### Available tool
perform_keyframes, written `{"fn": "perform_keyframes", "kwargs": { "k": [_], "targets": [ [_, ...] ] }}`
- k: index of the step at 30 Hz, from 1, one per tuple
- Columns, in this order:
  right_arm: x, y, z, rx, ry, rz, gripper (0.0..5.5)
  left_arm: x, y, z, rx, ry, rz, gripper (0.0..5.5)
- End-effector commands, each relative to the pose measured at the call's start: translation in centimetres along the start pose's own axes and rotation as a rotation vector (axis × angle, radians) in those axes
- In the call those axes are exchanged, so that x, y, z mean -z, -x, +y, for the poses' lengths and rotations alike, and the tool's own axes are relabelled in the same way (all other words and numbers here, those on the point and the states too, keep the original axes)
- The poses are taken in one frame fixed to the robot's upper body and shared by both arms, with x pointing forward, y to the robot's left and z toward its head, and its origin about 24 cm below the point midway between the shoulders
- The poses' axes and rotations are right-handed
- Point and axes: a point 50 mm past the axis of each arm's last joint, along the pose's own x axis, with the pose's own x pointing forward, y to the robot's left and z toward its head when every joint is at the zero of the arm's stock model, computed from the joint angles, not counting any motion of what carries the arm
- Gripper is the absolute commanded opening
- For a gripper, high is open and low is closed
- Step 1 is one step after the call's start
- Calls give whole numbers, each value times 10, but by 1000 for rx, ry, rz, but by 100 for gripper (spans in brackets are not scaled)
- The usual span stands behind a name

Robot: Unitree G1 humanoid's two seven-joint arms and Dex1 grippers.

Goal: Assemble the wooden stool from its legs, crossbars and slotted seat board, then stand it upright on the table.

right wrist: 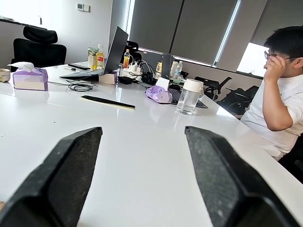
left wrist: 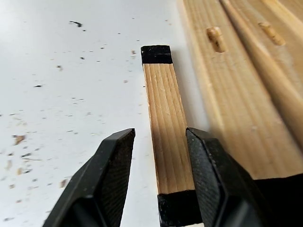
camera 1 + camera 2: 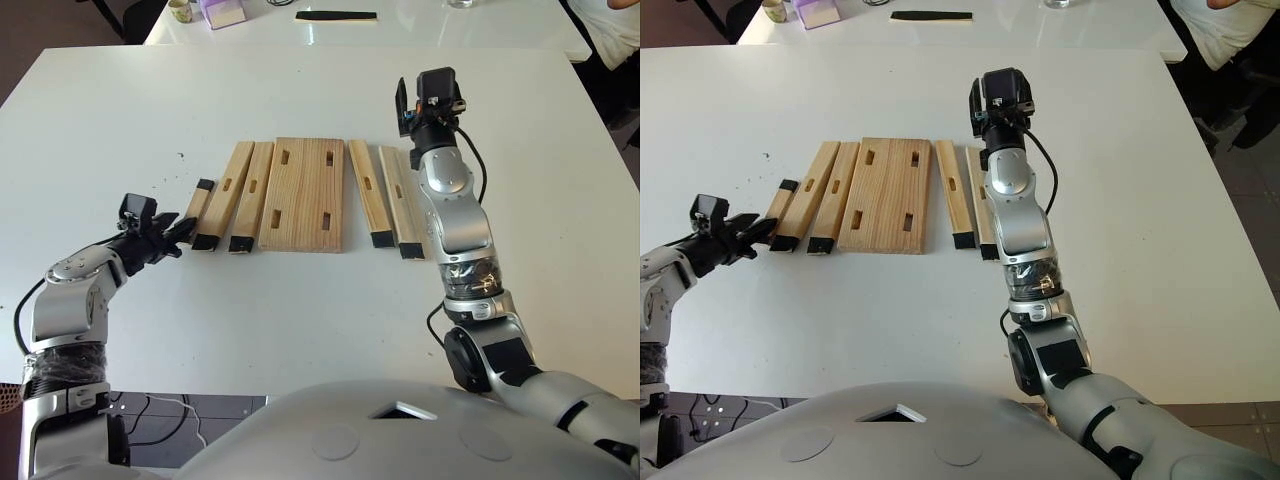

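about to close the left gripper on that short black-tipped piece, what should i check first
1. Left gripper open: ok.
2. Short crossbar lies between its fingers: ok.
3. Room for a finger beside the neighbouring leg: cannot tell.
4. Right gripper open, empty, raised above the parts: ok.
5. Seat board flat on the table, slots uncovered: ok.
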Motion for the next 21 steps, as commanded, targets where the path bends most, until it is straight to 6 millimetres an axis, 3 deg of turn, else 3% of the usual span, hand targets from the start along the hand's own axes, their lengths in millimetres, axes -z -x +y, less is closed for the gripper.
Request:
{"fn": "perform_keyframes", "kwargs": {
  "k": [1,8,15,21],
  "targets": [
    [2,1,-1,11,-3,12,326,14,4,11,-30,-2,80,200],
    [3,2,-2,14,0,17,326,-14,8,0,71,16,-105,218],
    [3,2,-3,16,1,18,326,1,8,11,5,14,-15,319],
    [4,3,-2,17,-1,20,326,15,8,12,17,32,56,319]
  ]
}}
